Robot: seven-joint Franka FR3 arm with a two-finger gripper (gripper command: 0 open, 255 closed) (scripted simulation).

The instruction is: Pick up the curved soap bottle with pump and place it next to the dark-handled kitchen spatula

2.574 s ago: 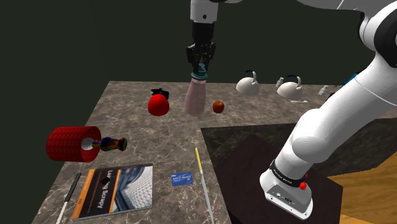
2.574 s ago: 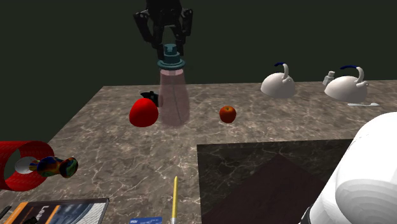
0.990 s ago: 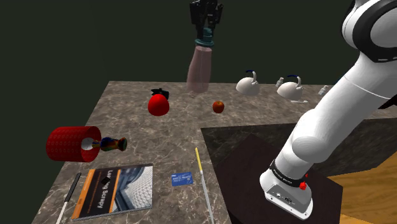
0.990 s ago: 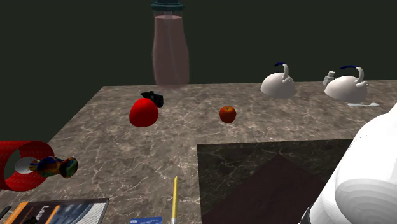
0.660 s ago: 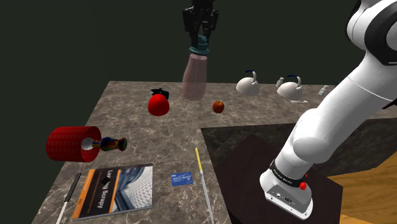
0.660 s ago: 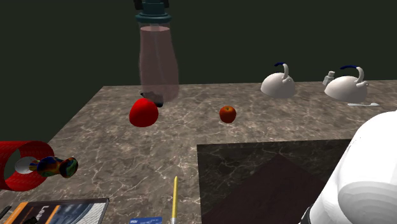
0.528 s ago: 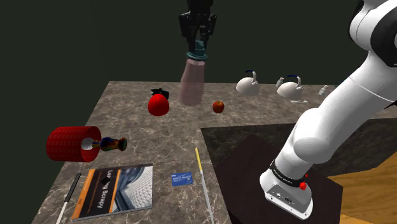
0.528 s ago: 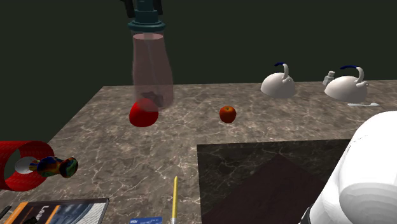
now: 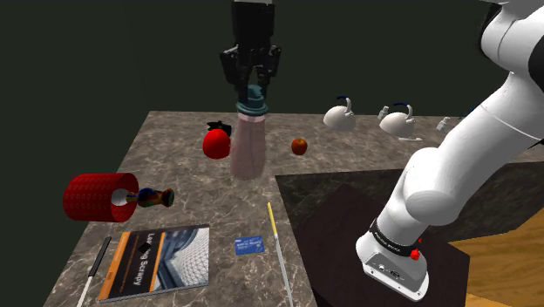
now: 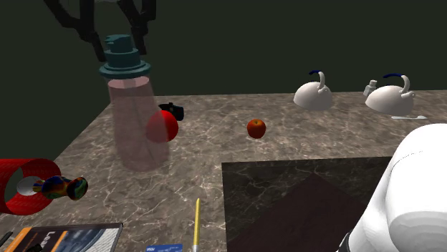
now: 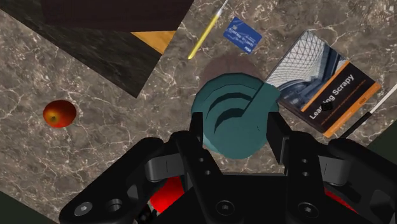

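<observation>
The soap bottle [image 9: 248, 146] has a translucent pinkish curved body and a teal pump top [image 10: 123, 62]. My gripper [image 9: 253, 87] is shut on that pump top and the bottle hangs upright over the marble counter [image 9: 183, 179], beside a red round object [image 9: 217, 144]. In the wrist view the black fingers [image 11: 277, 130] clasp the teal top [image 11: 234, 114] from both sides. The dark-handled spatula [image 9: 94, 269] lies at the counter's near left corner, beside a book [image 9: 161, 260]; from the wrist it appears as a thin black-and-white stick [image 11: 372, 109].
A yellow-handled tool [image 9: 274, 225] and a blue card [image 9: 249, 245] lie near the front edge. A red roll [image 9: 96, 196] and a colourful piece [image 9: 150, 198] sit at the shoulder view's left. An apple [image 9: 299, 146] and two white kettles [image 9: 340, 116] stand farther back.
The gripper has carried the bottle down from high above the counter and toward the shoulder view's left and front. Its grip on the pump top has stayed the same.
</observation>
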